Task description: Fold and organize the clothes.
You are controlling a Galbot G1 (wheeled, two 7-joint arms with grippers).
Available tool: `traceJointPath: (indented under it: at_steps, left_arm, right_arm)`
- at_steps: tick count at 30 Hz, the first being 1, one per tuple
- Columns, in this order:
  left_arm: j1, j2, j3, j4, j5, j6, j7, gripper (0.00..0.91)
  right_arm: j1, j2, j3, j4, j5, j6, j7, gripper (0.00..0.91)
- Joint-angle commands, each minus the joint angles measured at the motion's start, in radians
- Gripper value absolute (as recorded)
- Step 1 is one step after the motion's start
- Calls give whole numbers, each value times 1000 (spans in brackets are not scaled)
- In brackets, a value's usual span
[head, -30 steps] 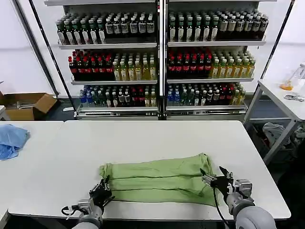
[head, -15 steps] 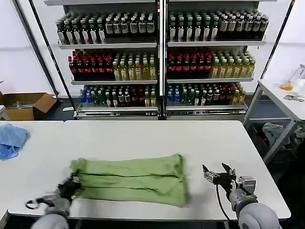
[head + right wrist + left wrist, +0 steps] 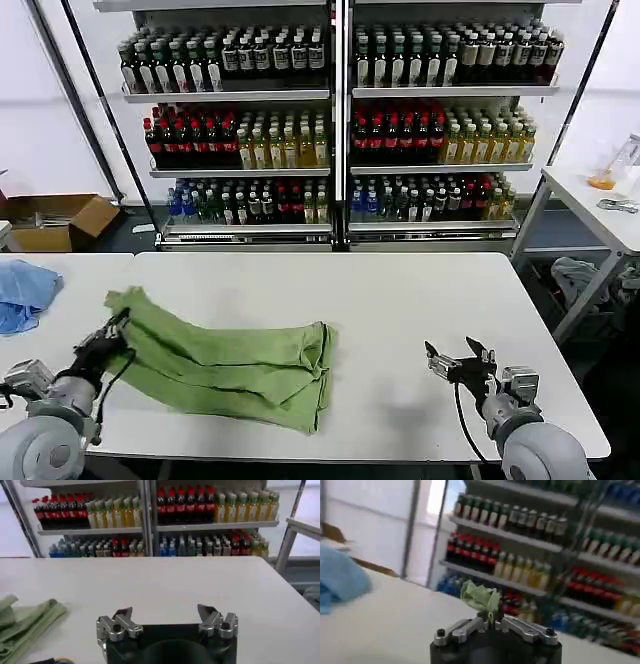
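Green shirt (image 3: 225, 362) pinched in left claw (image 3: 108, 336).

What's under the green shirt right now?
The green shirt lies on the white table; its end is pinched in the left gripper. Anything beneath the folded layers is covered.

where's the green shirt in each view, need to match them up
Head view: green shirt lies folded on the white table, its left end pinched by the left claw.
Left wrist view: a bunched tuft held in that claw.
Right wrist view: at the picture's left edge.
Shared landmark: the bottle shelves.
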State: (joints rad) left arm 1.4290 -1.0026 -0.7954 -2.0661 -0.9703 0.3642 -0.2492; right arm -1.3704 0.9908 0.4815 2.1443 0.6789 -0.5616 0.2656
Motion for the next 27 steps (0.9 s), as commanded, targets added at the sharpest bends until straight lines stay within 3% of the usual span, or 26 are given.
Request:
traceJointPath:
  at_steps: [1,6,14,15,16,17,27]
  left_arm:
    - [-22,-140,256,-222,-321,19,13,20]
    - [-71,-196,416,-139,-245,6,18,20]
    - [-167,-248,561,12,-136,10,26,40]
    - [-173,-253,569,24,-128,11,26,302]
    - [-181,-258,579,41,-114,15,27,846]
    - [-188,-263,590,60,-98,20,32,907]
    - [-163,-268,617,31,18,35,106,907]
  right_arm:
    - [2,-4,0,-3,0,1,-2,907]
    - [4,-10,4,-6,1,6,-6,907]
    - [12,-15,-1,-13,3,10,-10,907]
    - [15,-15,-2,-14,3,10,-10,907]
    - [16,-15,-3,-15,4,10,-10,907]
    - [17,-15,-3,-15,4,10,-10,907]
    - [18,-27,-1,-17,10,12,-14,907]
